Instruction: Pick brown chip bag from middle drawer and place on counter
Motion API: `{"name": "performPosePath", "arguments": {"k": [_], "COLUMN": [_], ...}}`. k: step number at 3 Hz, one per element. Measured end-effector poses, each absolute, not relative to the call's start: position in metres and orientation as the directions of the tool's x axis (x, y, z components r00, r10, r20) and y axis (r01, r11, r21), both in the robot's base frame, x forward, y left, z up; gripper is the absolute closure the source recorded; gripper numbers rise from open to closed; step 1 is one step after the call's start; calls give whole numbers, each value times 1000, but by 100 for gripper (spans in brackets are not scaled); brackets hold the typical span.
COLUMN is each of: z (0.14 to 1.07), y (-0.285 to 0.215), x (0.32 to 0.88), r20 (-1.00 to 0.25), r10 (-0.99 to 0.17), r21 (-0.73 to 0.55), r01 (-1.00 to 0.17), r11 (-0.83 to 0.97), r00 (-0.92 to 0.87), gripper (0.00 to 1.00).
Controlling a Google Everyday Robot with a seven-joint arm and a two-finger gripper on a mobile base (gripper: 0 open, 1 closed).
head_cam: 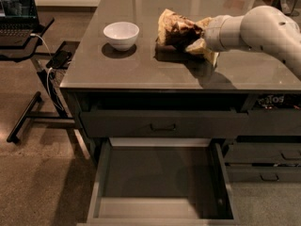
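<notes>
The brown chip bag (173,28) is over the middle of the counter (141,72), tilted up, its lower edge at or just above the surface with a dark shadow under it. My gripper (195,40) reaches in from the right on a white arm and is opening at the bag's right end. The middle drawer (160,173) is pulled wide open below the counter's front, and its dark bottom is bare.
A white bowl (121,34) stands on the counter left of the bag. The top drawer (162,125) with a slim bar handle is shut. More drawers (263,159) are at the lower right. A laptop (16,8) on a stand with cables is at the left.
</notes>
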State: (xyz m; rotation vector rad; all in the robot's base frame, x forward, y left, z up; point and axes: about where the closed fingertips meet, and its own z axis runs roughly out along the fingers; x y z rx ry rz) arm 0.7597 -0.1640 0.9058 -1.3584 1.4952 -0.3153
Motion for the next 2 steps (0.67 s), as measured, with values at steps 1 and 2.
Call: {"name": "performPosePath", "arguments": {"k": [1, 2], "z": [906, 906], "y": [-164, -164], "x": [760, 760], "r20": [-502, -502], "r10": [-845, -845], "r21": [-755, -755], "r01": [-570, -570], "r11": [323, 323], "r00": [187, 187], "gripper": [0, 0]}}
